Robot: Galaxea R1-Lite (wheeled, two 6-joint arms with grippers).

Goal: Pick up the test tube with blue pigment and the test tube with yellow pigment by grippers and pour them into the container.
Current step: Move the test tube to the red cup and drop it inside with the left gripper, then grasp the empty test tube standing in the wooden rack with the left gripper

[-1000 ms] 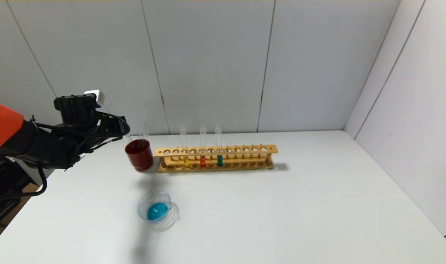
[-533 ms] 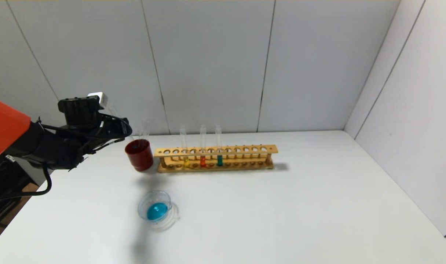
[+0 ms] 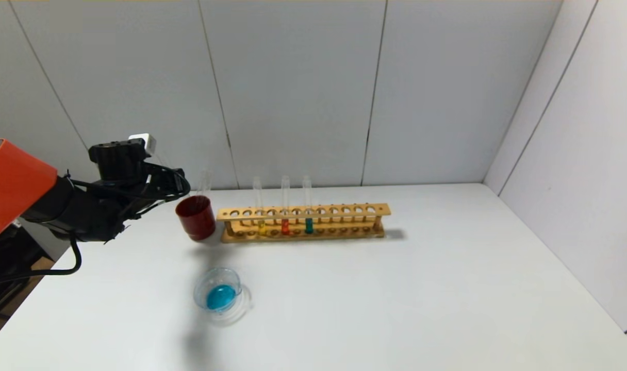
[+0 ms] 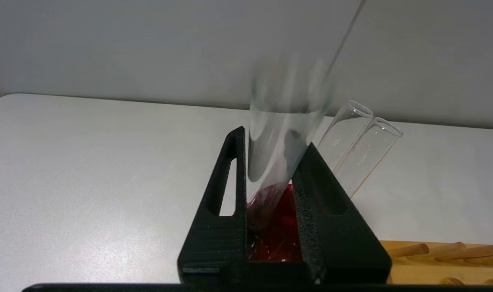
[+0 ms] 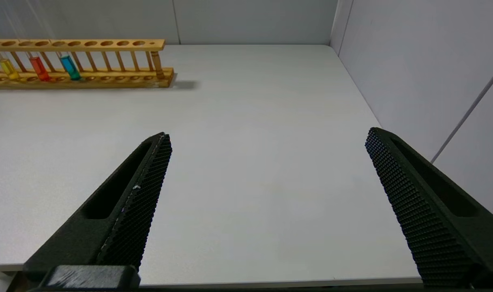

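rack (image 3: 303, 222): wood | tubes (image 4: 356, 146): clear glass | cup (image 3: 196, 217): glossy red | table (image 3: 396, 299): matt white

Your head camera looks down from high up at the whole white table (image 3: 396, 288) and the back wall. Your left wrist camera sits very close, peeking between its own black fingers (image 4: 214, 227) at the red cup (image 4: 277, 231). Your right wrist camera looks low across the table. All three views see the wooden rack (image 3: 303, 222).
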